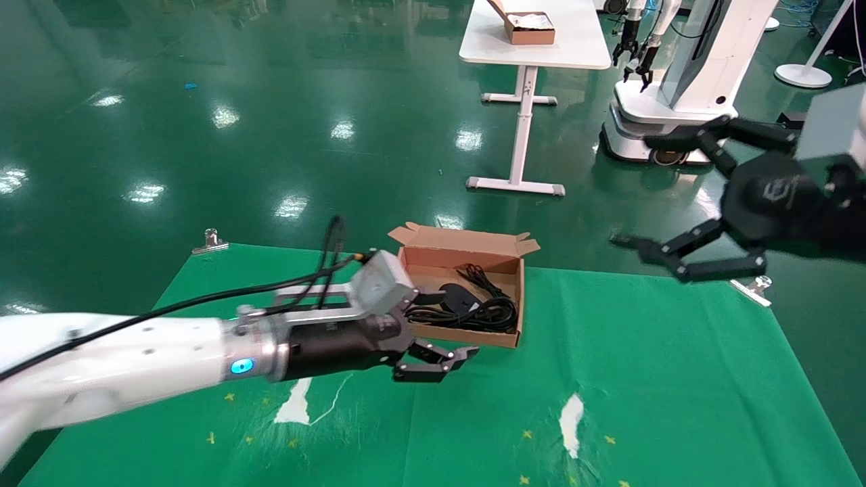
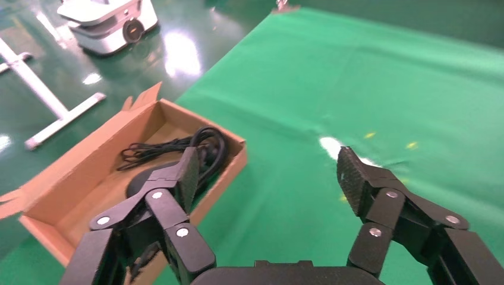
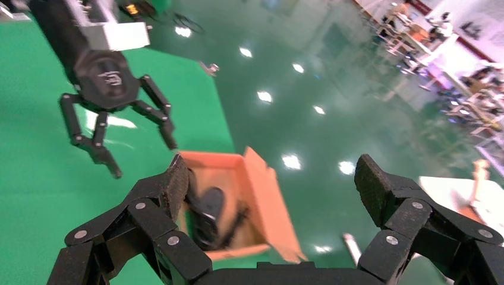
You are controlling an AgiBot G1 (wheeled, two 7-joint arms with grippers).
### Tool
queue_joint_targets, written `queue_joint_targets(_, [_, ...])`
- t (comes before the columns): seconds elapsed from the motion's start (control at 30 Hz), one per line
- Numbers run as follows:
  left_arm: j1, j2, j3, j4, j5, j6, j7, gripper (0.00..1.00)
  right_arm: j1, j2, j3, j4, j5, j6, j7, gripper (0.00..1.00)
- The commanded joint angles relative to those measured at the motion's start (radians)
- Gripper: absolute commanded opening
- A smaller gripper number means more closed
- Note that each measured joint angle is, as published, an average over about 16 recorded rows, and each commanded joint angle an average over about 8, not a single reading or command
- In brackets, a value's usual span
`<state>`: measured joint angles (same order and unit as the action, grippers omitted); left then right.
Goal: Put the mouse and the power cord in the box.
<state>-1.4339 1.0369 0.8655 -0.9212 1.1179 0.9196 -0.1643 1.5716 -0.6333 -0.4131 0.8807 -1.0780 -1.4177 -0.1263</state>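
The brown cardboard box (image 1: pixel 504 251) stands at the far edge of the green cloth (image 1: pixel 643 379), flaps at its far side. Inside lie the black mouse (image 1: pixel 457 295) with its thin bundled cable (image 1: pixel 477 277), and the thick looped power cord (image 1: pixel 484 314). My left gripper (image 1: pixel 454 323) hovers open and empty at the box's near left corner, one finger over the box and the other over the cloth. In the left wrist view, the box (image 2: pixel 71 172), mouse (image 2: pixel 138 183) and power cord (image 2: pixel 213 139) sit beside my left gripper (image 2: pixel 268 160). My right gripper (image 1: pixel 629 191) hangs open and empty, raised at the right.
Metal clips (image 1: pixel 211 240) (image 1: pixel 758 287) pin the cloth's far corners. White worn patches (image 1: pixel 572 412) mark the cloth. Beyond, on the glossy green floor, stand a white table (image 1: pixel 575 47) with a smaller reddish-brown box (image 1: pixel 531 27) and another robot (image 1: pixel 676 81).
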Motion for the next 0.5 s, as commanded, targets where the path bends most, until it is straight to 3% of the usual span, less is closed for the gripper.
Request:
queue_joint_targets(0.03, [0.022, -0.026, -0.036, -0.022, -0.024, 0.035, -0.001, 1.00, -0.028, 0.001, 0.007, 0.022, 0.019, -0.004, 0.017, 1.00])
queue_joint_targets(0.5, [0.173, -0.205, -0.282, -0.174, -0.186, 0.277, -0.011, 1.00, -0.216, 0.010, 0.058, 0.176, 0.151, -0.034, 0.137, 1.00])
